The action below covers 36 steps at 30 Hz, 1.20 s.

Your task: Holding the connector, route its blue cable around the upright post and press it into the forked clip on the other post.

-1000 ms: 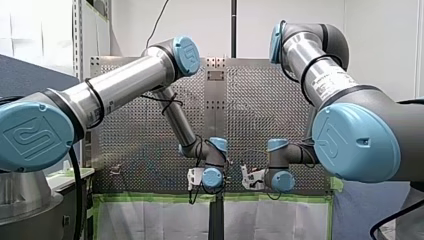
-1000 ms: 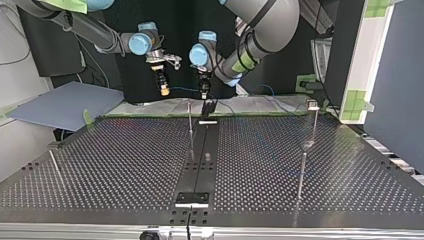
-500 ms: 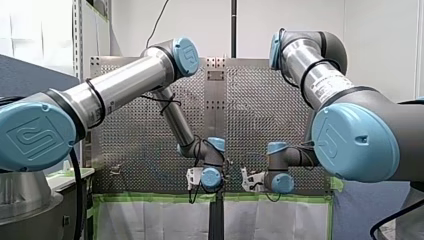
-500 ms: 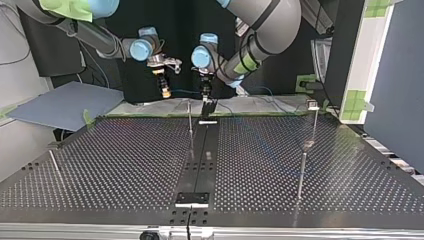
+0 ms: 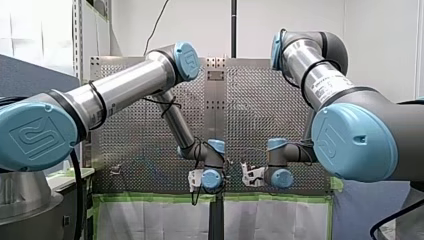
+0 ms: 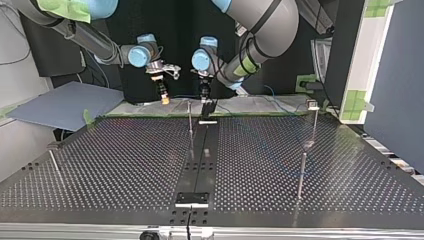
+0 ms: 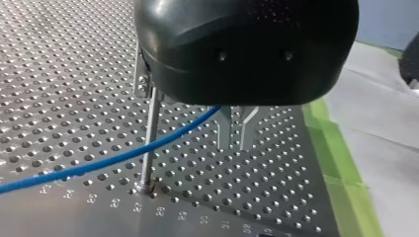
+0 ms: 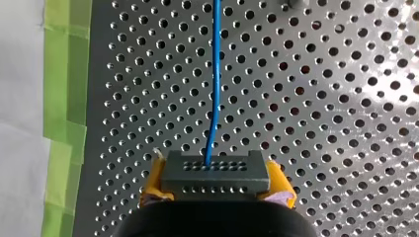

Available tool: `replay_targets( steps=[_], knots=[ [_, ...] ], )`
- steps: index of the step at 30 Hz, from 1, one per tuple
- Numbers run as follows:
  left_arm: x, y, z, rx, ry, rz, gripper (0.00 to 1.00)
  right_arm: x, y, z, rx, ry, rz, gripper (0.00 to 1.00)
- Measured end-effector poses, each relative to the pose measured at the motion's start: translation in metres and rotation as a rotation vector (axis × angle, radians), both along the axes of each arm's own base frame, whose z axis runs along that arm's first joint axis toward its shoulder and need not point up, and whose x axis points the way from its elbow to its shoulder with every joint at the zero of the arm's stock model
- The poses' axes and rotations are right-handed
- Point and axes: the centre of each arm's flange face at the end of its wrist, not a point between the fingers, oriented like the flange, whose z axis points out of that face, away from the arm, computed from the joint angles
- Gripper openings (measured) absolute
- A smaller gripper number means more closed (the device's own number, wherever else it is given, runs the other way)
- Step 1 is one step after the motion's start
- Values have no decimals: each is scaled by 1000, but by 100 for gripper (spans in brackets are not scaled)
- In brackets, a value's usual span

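My right gripper (image 8: 216, 191) has yellow pads (image 8: 152, 186) shut on a dark grey connector (image 8: 215, 174). The blue cable (image 8: 214, 74) leaves the connector and runs straight ahead over the perforated table. In the top view my right gripper (image 6: 162, 96) hangs at the table's far edge, beside my left gripper (image 6: 204, 94). My left gripper (image 7: 236, 129) has its metal fingers nearly together on the blue cable (image 7: 123, 155), which passes close by a thin upright post (image 7: 149, 143). A metal piece at that post's top is partly hidden. A post with a clip (image 6: 313, 106) stands far off at the top view's right.
A thin post (image 6: 190, 120) stands near the black centre strip (image 6: 200, 165). A further post (image 6: 301, 175) rises at the top view's right and a short one (image 6: 55, 165) at its left. Green tape (image 7: 331, 148) marks the table's edge beside my left gripper.
In the top view my right gripper has hardly moved, with the connector in it. My left gripper has hardly moved.
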Motion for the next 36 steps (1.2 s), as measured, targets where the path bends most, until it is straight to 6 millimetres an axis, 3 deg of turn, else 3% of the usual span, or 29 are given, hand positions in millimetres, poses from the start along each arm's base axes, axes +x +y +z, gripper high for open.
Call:
replay_targets(
  steps=[11,36],
  knots=[
    [20,-3,10,-27,-11,9,12,-13,-15,2,-6,-10,-8,0],
    [47,19,14,-41,-14,29,12,-25,-40,11,3,-12,-19,0]
  ],
)
